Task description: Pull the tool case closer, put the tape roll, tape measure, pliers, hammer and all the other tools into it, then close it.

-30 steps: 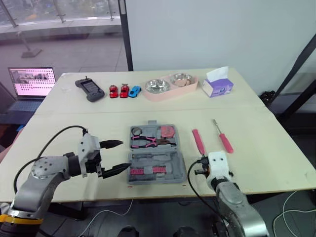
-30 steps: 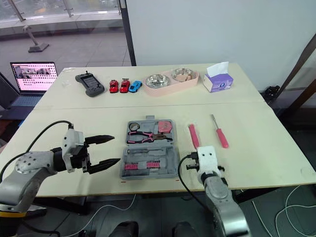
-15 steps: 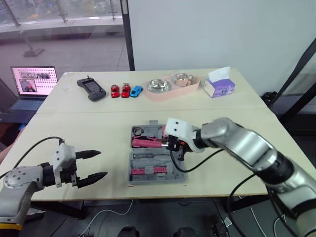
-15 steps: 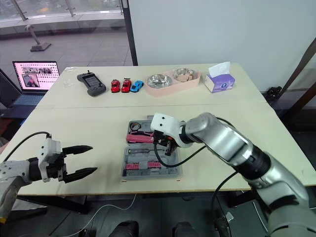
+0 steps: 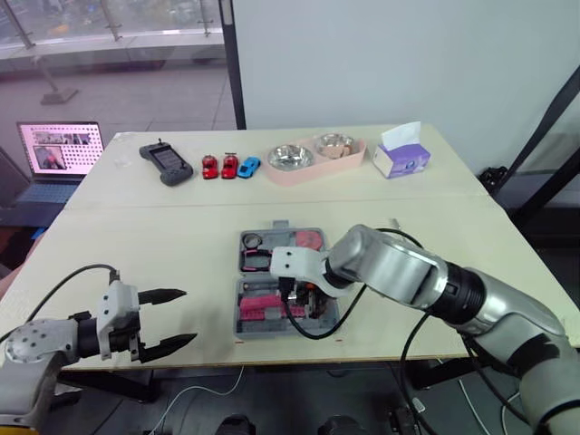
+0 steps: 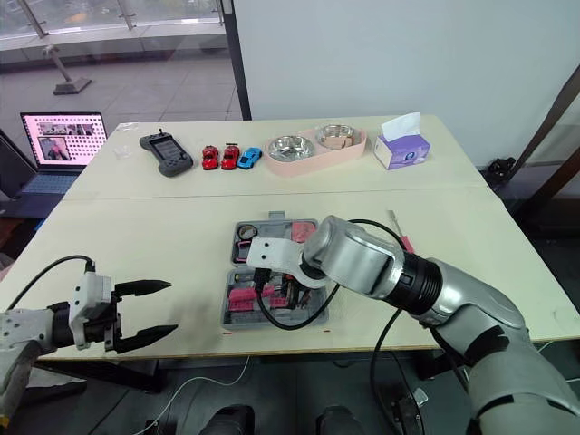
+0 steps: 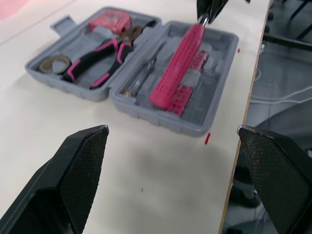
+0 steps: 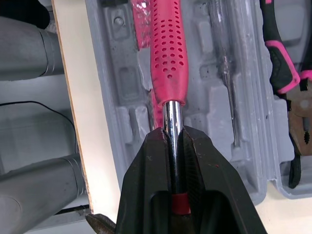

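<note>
Your right pincer (image 8: 173,134) is shut tight on the shiny metal stem of a pink-handled tool (image 8: 168,53). You hold that tool over the near half of the open tool case (image 7: 146,114). Its handle is low in the tray, and it is hard to tell if it touches the case.

The case sits in the middle of the table (image 5: 136,236), close to the front edge. In its far half lie the pliers (image 7: 97,56), the tape measure (image 7: 109,19) and the tape roll (image 7: 54,64). A thin screwdriver (image 8: 225,83) lies in the near half, just beside the pink handle.

Your left pincer (image 5: 168,319) is wide open and holds nothing. It hangs near the front left corner of the table, well apart from the case.

Along the far edge stand three toy cars (image 5: 228,167), a pink tray (image 5: 313,172) with two bowls, and a tissue box (image 5: 399,159).
</note>
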